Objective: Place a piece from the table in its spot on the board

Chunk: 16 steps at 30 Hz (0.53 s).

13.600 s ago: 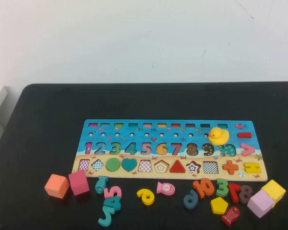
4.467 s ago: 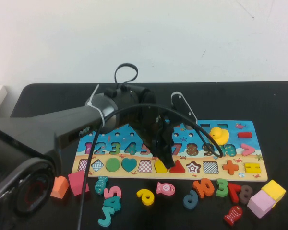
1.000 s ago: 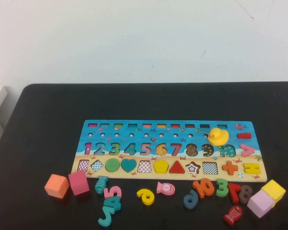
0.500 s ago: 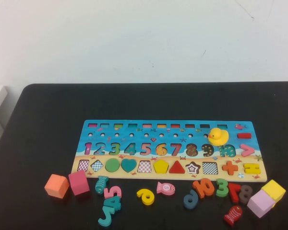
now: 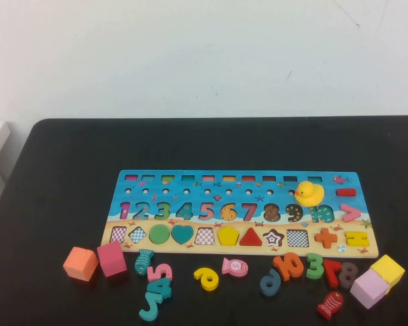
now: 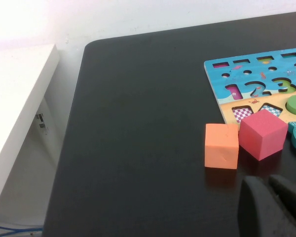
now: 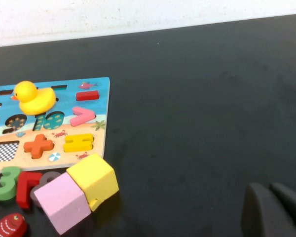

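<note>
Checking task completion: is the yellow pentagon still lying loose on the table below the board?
No: in the high view the yellow pentagon sits in its recess on the board, between the checkered square recess and the red triangle.

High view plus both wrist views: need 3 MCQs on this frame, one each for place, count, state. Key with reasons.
1. Where is the yellow pentagon?
A. loose on the table
B. in its recess on the board, between a checkered square recess and the red triangle
C. held by a gripper

2. How many cubes lie on the table?
A. two
B. three
C. four

3. How do the grippers stand?
A. both shut, holding nothing
B. left open over the board
C. right shut on the duck

Key: 1 B, it fills the recess in the bottom row of the board beside the red triangle. 2 C, orange cube, magenta cube, yellow cube, pink cube. 3 A, left gripper and right gripper show fingers together, back over bare table, off the high view.
</note>
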Available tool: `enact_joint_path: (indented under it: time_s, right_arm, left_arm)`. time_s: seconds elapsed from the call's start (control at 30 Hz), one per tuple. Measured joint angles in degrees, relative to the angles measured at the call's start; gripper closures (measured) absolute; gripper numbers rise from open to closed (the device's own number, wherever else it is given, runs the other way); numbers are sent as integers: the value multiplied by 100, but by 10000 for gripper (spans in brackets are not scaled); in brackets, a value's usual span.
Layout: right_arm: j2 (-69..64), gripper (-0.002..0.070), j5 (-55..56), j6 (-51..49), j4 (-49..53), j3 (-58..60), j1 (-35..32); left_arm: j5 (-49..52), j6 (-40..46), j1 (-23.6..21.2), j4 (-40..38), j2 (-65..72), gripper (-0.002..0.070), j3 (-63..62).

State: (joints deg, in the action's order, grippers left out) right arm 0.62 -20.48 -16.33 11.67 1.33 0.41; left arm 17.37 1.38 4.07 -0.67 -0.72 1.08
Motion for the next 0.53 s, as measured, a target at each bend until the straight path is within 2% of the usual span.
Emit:
enact_joint_path:
  time_s: [0.53]
  right_arm:
    - [0,658,0,0,0,0,0]
  left_arm:
    - [0,36,0,0,-9,675,0]
